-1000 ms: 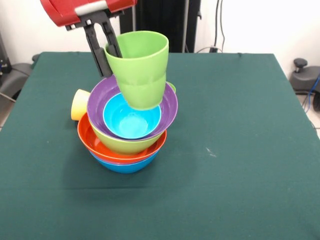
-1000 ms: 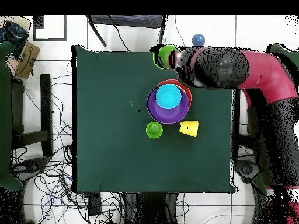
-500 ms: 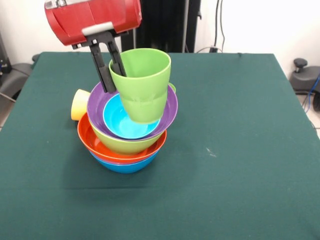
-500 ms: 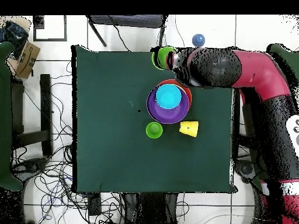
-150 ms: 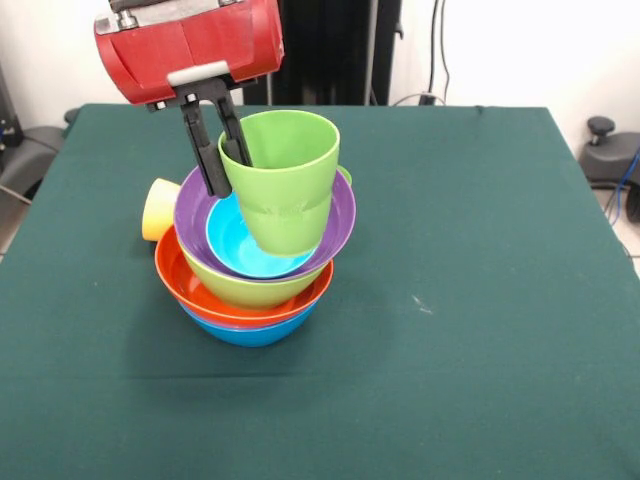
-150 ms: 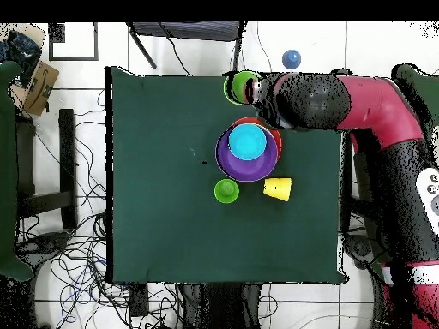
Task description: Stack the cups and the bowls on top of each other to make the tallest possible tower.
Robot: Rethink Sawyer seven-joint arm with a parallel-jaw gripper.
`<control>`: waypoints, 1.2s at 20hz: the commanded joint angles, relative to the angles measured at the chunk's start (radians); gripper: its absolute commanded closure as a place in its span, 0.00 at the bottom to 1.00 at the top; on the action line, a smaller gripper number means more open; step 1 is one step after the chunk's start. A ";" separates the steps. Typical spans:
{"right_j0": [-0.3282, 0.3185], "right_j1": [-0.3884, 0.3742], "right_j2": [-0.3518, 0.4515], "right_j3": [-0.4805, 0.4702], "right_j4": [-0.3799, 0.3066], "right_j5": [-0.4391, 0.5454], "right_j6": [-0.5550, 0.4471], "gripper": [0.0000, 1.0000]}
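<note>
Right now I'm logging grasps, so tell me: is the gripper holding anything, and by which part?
Yes. The gripper holds the light green cup by its rim, one finger inside and one outside the wall, in the air in front of the cyan bowl.

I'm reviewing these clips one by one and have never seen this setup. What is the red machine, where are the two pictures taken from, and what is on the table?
It is a robot arm whose gripper pinches the rim of a light green cup, holding it in front of the small cyan bowl. One picture looks across the green table; the other looks straight down. The cyan bowl tops a nested stack: purple bowl, lime green bowl, orange bowl, blue bowl. A pale yellow cup lies on its side behind the stack.
</note>
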 commanded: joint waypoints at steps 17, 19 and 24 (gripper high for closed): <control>0.005 -0.127 -0.105 0.190 -0.076 0.036 -0.110 1.00; 0.010 -0.123 -0.113 0.195 -0.074 0.038 -0.101 1.00; 0.020 -0.117 -0.129 0.207 -0.081 0.019 -0.082 1.00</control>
